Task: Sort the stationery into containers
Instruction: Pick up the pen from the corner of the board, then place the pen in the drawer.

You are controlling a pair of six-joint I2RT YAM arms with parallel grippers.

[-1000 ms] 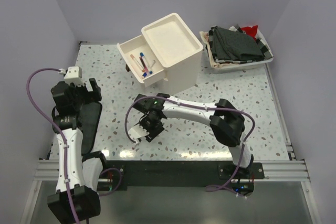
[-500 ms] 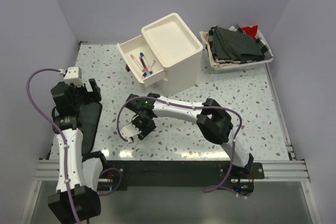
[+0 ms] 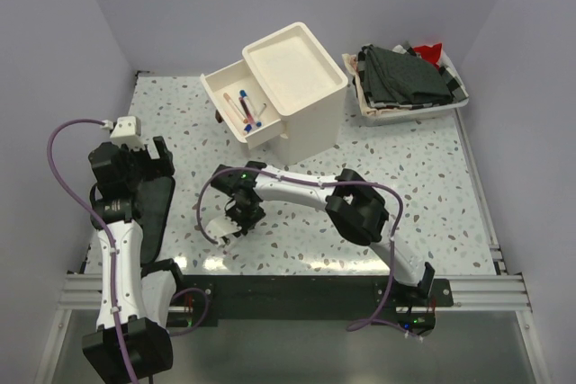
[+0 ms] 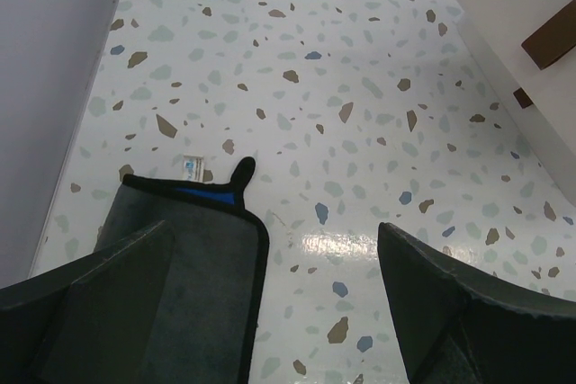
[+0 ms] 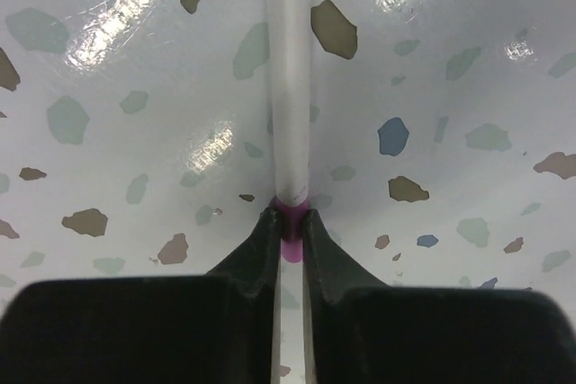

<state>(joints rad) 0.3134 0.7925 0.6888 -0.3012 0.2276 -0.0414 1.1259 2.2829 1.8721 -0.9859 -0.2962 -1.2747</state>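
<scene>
At the far left of the overhead view the left claw (image 3: pixel 135 161) hangs released, jaws spread wide over the speckled terrazzo table (image 3: pixel 423 177), with nothing between them. Just beneath it lies a dark grey fabric mat with a blue-lined edge (image 4: pixel 193 258). This arm is well apart from the work. At the centre, the right claw (image 5: pixel 288 222) is low on the table and clenched on the slim white pen with a pink end (image 5: pixel 290 87). Its black fingers (image 5: pixel 263 240) pinch the pink tip. In the wrist view the pen's long axis runs straight out from the claw toward 12 o'clock, flat on the table. In the overhead view the pen is too hidden by the claw to trace. From that claw (image 3: pixel 236 216) the open top drawer (image 3: pixel 236 105) of the cream-white cube-shaped cabinet (image 3: pixel 306 105) lies at about 12 o'clock. It already holds several thin pens (image 3: pixel 245 107). The floor between looks bare, so I judge that only the drawer's near wall must be cleared by lifting. At about 2 o'clock, far right, a white tray of dark folded cloths (image 3: pixel 409 78) stands out of the way.
</scene>
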